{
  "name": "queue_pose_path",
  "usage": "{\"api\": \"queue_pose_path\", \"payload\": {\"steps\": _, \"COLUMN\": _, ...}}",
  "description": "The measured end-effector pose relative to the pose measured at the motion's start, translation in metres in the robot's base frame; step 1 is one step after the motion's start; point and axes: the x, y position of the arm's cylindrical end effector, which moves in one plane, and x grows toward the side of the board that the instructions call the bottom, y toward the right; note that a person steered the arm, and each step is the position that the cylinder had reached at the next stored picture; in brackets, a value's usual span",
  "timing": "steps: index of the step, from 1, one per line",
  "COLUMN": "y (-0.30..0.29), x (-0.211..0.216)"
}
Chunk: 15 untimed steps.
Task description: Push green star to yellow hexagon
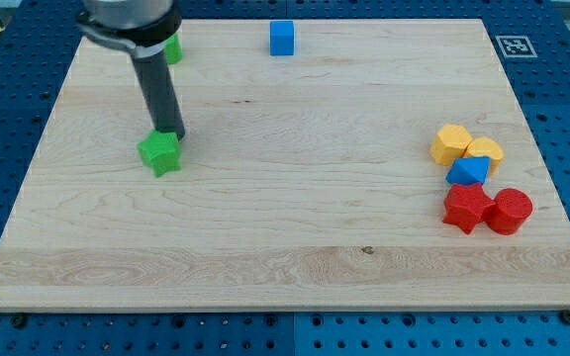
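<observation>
A green star [159,153] lies on the left part of the wooden board. My tip [169,133] stands right at the star's upper right edge, touching or nearly touching it. A yellow hexagon [450,144] sits far off at the view's right, with a second yellow block [485,151] beside it.
A blue triangular block [469,171], a red star [465,208] and a red cylinder [510,210] cluster just below the yellow blocks. A blue cube [282,38] stands at the top middle. A green block [172,47] sits at the top left, partly hidden by the arm.
</observation>
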Motion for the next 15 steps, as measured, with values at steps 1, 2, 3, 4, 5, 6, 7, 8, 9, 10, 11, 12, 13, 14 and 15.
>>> {"api": "queue_pose_path", "payload": {"steps": 1, "y": -0.042, "x": 0.004}}
{"api": "queue_pose_path", "payload": {"steps": 2, "y": -0.060, "x": 0.008}}
{"api": "queue_pose_path", "payload": {"steps": 3, "y": -0.064, "x": 0.019}}
{"api": "queue_pose_path", "payload": {"steps": 4, "y": -0.062, "x": 0.030}}
{"api": "queue_pose_path", "payload": {"steps": 5, "y": -0.046, "x": 0.034}}
{"api": "queue_pose_path", "payload": {"steps": 6, "y": -0.006, "x": 0.029}}
{"api": "queue_pose_path", "payload": {"steps": 7, "y": 0.011, "x": 0.033}}
{"api": "queue_pose_path", "payload": {"steps": 8, "y": 0.008, "x": 0.047}}
{"api": "queue_pose_path", "payload": {"steps": 9, "y": 0.019, "x": 0.048}}
{"api": "queue_pose_path", "payload": {"steps": 10, "y": 0.047, "x": 0.031}}
{"api": "queue_pose_path", "payload": {"steps": 11, "y": 0.075, "x": 0.033}}
{"api": "queue_pose_path", "payload": {"steps": 12, "y": 0.075, "x": 0.059}}
{"api": "queue_pose_path", "payload": {"steps": 13, "y": 0.097, "x": 0.069}}
{"api": "queue_pose_path", "payload": {"steps": 14, "y": 0.145, "x": 0.065}}
{"api": "queue_pose_path", "payload": {"steps": 15, "y": 0.187, "x": 0.045}}
